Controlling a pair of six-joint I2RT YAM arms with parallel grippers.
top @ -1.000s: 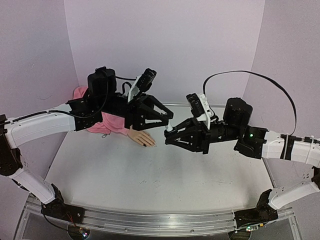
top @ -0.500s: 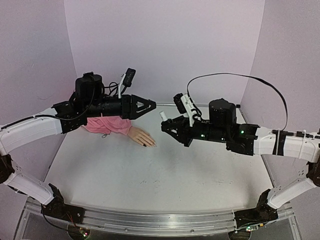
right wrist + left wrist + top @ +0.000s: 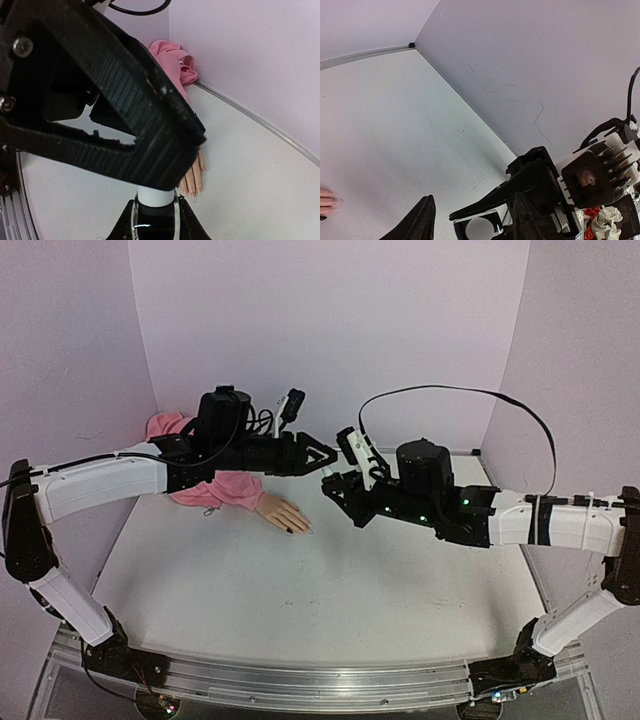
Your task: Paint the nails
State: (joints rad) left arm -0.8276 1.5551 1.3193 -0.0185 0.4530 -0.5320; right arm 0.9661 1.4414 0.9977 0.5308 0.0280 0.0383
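A small glass polish bottle [image 3: 156,220] with dark polish and a white top [image 3: 156,196] is held upright above the table, my right gripper [image 3: 155,204] shut on its body. My left gripper [image 3: 330,457] hovers at the white top [image 3: 479,228]. Its jaws stand open on either side of the top without touching it, the left gripper [image 3: 473,196] seen looking down at it. The beige mannequin hand [image 3: 281,513] with a pink sleeve [image 3: 215,490] lies flat on the table below and left. Its nails [image 3: 194,192] look pale here, and dark marks show at the fingertips [image 3: 291,529].
Lilac walls [image 3: 330,330] close in the white table [image 3: 320,590] at the back and on both sides. A black cable [image 3: 470,390] loops over the right arm. Both arms reach over the middle back of the table.
My left gripper drew back to the left, then returned to the bottle's top with its jaws wider. My right gripper carried the bottle up and a little left.
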